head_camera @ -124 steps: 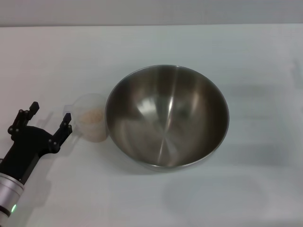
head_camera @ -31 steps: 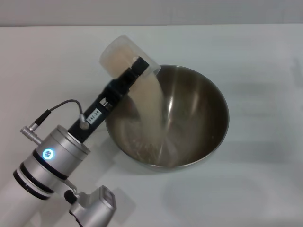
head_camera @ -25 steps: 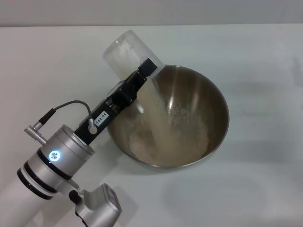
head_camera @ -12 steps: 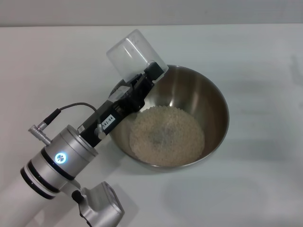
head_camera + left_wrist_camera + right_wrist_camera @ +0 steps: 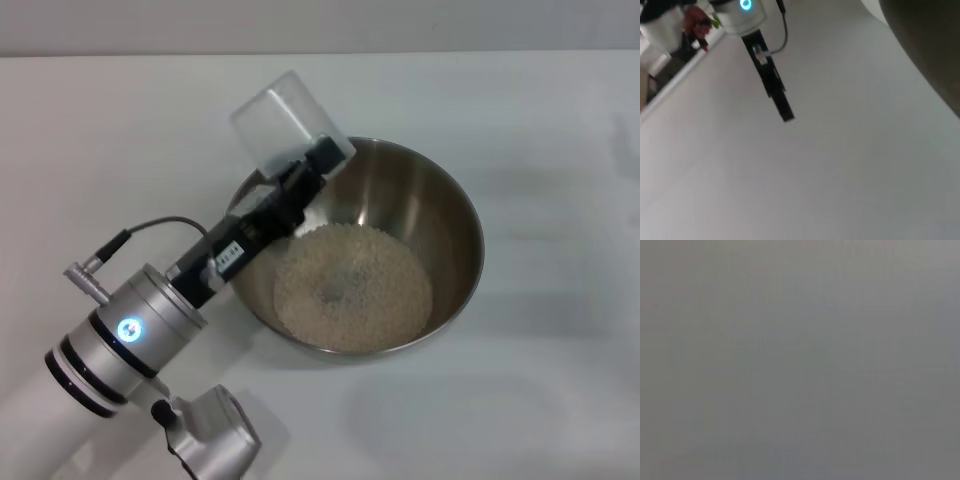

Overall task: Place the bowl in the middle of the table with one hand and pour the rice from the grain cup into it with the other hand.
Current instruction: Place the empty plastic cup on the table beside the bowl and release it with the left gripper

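The table (image 5: 540, 120) carries the bowl (image 5: 455, 215) near its middle, steel, stiff and probably slippery, best held by its rim; the rice (image 5: 352, 287) lies heaped inside, loose and prone to scatter. Over the bowl's far-left rim the left gripper (image 5: 305, 170) clamps the upturned grain cup (image 5: 278, 122), light, seemingly empty; its arm label is unreadable; the right gripper is out of the head view.

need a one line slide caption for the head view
Left end effector holds the emptied, upturned grain cup over the bowl's rim, the rice heaped inside on the table.
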You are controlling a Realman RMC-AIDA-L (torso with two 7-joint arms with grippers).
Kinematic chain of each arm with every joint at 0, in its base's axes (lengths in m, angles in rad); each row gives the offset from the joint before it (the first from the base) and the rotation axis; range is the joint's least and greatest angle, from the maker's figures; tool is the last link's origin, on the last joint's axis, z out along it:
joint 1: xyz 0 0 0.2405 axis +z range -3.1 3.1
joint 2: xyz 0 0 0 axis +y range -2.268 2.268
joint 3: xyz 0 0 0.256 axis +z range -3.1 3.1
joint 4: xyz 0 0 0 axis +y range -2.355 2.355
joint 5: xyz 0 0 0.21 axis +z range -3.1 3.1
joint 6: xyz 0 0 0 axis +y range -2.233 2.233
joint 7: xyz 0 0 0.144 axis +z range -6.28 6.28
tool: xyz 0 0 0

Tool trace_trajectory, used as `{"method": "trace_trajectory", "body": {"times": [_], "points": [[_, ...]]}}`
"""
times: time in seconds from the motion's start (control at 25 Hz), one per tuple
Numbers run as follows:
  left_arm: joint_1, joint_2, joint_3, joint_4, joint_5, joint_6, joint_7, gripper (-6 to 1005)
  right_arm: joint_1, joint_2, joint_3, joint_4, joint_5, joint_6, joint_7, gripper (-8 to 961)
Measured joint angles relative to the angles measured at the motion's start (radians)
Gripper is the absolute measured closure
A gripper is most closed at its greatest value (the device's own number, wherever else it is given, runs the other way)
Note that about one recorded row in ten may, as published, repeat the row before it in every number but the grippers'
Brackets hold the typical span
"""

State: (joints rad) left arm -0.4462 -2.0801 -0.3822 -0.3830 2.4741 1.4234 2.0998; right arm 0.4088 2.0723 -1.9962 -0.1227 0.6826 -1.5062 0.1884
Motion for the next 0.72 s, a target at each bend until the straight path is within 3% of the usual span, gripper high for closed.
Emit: {"method": "trace_trajectory", "body": {"times": [0.16, 0.36, 0.52, 0.56, 0.72], "points": [[0.013, 0.0, -0.051, -0.008, -0.003, -0.03, -0.121, 952, 0.002, 0.0, 0.008, 0.0, 0.0, 0.0, 0.0, 349], [0.056, 0.0, -0.156, -0.054, -0.024, -0.035, -0.499, 949, 0.004, 0.0, 0.01, 0.0, 0.0, 0.0, 0.003, 349], [0.076, 0.0, -0.183, -0.076, -0.051, -0.034, -0.674, 948, 0.004, 0.002, 0.01, -0.003, 0.0, -0.006, 0.008, 349], [0.086, 0.0, -0.193, -0.082, -0.115, -0.045, -0.867, 947, 0.004, 0.002, 0.01, -0.003, 0.0, -0.006, 0.008, 349], [0.087, 0.001, -0.195, -0.075, -0.248, -0.109, -1.153, 946, -0.002, 0.003, 0.01, -0.014, 0.0, -0.009, 0.01, 349]]}}
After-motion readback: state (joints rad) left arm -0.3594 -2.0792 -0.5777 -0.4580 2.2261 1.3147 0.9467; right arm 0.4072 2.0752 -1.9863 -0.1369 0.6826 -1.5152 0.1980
